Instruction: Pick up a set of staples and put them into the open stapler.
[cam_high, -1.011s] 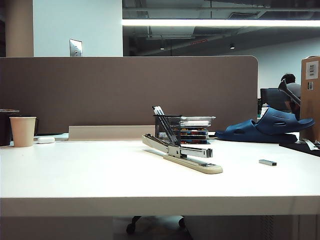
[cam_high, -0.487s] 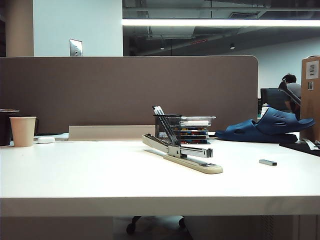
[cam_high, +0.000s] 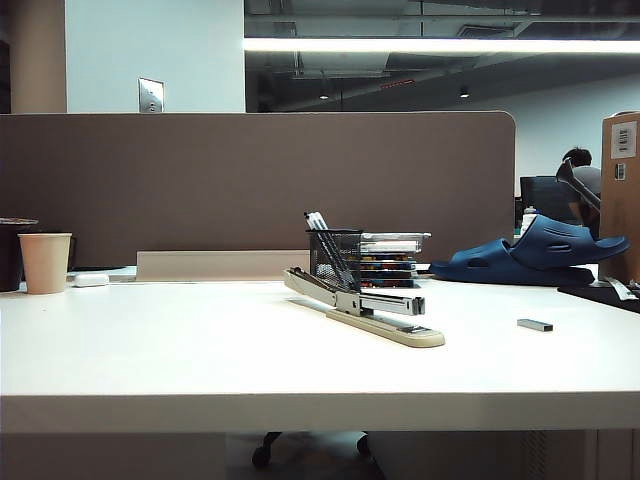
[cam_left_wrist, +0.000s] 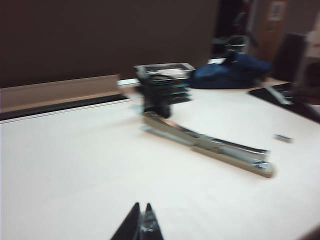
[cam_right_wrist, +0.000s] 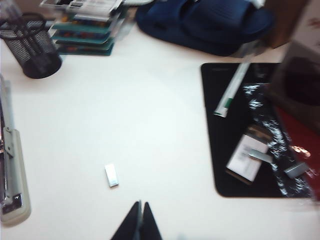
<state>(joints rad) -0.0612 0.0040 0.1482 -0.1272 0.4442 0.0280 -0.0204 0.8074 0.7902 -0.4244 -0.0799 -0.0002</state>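
Staples (cam_high: 535, 325), a short, thin grey metal bar, lie flat on the smooth white surface (cam_high: 180, 350), well apart from the stapler (cam_high: 365, 308) on its right in the exterior view, long axis running roughly left to right there. From the right wrist camera the same bar (cam_right_wrist: 111, 175) shows as a small pale rectangle just ahead of the right tool (cam_right_wrist: 139, 220), whose dark fingers are pressed together and empty. Long and cream-based, the stapler sits open near mid-surface, its silver magazine exposed, its hinged arm angled back toward a black mesh pen cup (cam_high: 335, 256). The left tool (cam_left_wrist: 141, 225), blurred, also appears pressed together, hovering above bare surface short of the stapler (cam_left_wrist: 210, 145).
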